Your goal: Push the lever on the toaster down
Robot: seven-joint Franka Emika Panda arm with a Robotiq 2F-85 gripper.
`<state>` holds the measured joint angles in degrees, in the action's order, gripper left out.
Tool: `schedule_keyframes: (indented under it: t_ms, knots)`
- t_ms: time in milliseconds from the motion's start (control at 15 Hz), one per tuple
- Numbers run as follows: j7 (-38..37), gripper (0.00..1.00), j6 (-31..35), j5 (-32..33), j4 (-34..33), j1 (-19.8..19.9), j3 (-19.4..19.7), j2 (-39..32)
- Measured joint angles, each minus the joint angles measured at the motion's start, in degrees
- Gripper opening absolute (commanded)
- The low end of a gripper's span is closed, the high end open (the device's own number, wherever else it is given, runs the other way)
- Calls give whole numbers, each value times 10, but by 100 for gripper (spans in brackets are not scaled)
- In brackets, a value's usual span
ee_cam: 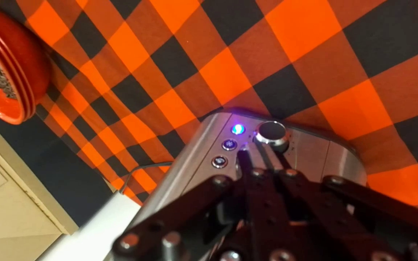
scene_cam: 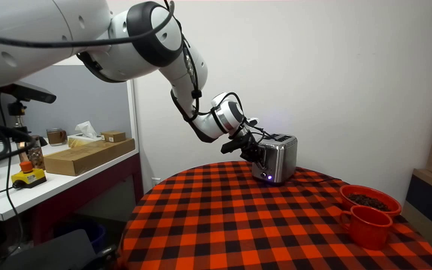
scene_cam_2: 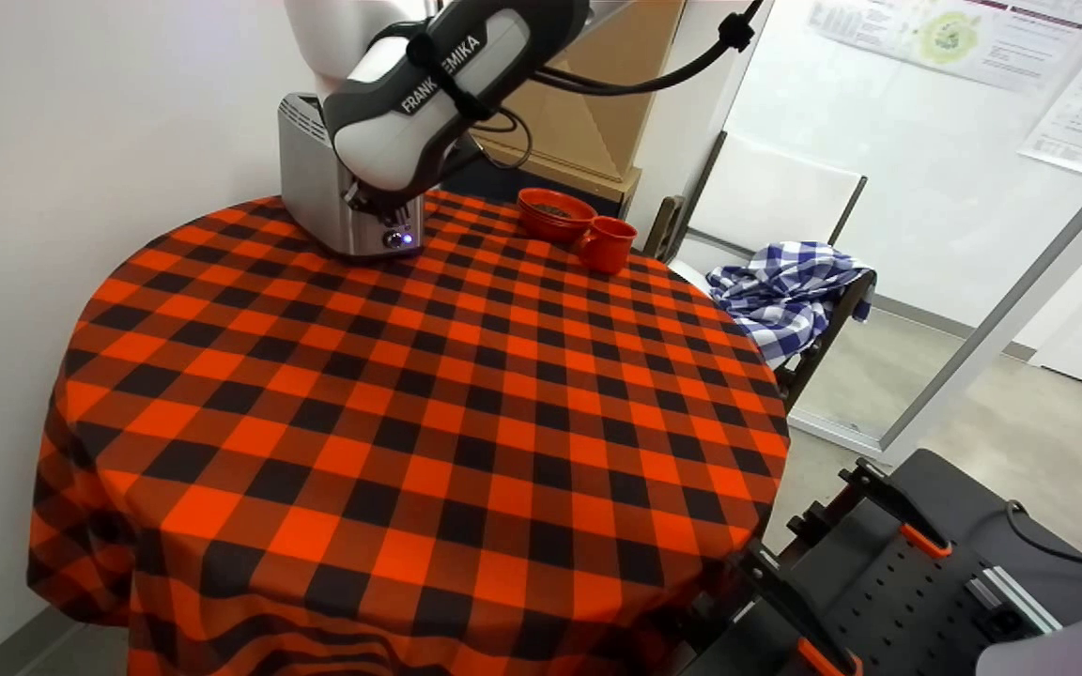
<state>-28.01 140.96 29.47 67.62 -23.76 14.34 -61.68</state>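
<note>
The shiny silver toaster stands upright on the checked cloth by the wall, and it also shows in an exterior view. In the wrist view its front panel has a round knob, a lit blue button and two more buttons. My gripper is shut, fingers together, in front of this panel, with its tips just by the knob. It also shows in an exterior view. The lever cannot be made out; the fingers cover that part of the panel. Whether the tips touch the toaster cannot be told.
A red bowl with dark bits and a red mug stand on the round table's checked cloth. A thin cord runs behind the toaster. The white wall is close behind it.
</note>
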Motion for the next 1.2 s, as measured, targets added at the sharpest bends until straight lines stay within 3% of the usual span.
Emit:
schedule_keyframes:
  t_ms: [67,200,533,800,867,1200]
  knots:
    - [1,28,-5,0,-4,0,0,-2]
    - [8,29,-15,-8,-9,2,-4,-2]
    - [139,67,-64,-71,1,41,-70,28]
    - [217,95,-165,-80,59,66,-90,112]
    - [225,100,-194,-79,81,70,-90,138]
    - [265,100,-291,-75,217,90,-102,273]
